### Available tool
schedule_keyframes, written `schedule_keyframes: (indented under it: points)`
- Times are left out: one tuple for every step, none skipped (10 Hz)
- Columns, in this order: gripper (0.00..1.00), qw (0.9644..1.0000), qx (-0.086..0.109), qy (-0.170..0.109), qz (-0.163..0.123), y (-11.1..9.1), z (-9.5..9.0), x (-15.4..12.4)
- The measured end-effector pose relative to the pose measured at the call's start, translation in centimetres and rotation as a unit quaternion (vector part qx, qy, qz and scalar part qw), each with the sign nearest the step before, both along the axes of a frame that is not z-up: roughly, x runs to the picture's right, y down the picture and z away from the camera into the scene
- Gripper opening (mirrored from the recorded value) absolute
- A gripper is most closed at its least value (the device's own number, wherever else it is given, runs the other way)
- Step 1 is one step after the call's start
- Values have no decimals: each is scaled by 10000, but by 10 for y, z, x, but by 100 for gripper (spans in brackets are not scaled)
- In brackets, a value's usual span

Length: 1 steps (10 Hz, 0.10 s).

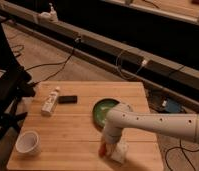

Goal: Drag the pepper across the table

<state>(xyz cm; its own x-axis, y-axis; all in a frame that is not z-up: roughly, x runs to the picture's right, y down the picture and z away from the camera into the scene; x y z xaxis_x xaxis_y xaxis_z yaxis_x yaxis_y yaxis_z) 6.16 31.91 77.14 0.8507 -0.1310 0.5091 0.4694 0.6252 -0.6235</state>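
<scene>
Camera view: the gripper stood at the desk's near edge, beside a white packet. The pepper lay at its tip, just below the green bowl.

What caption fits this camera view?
Gripper down on the pepper near the table's front edge, bowl behind.

We see the gripper low at the bench's near edge, too blurred to read. The pepper shows only as an orange-red sliver beside it. The arm partly hides the green bowl.
</scene>
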Motion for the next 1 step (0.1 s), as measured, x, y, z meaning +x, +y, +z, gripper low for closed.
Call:
schedule_keyframes:
  points:
    - [0,9999,-2,42,112,2,-1,7]
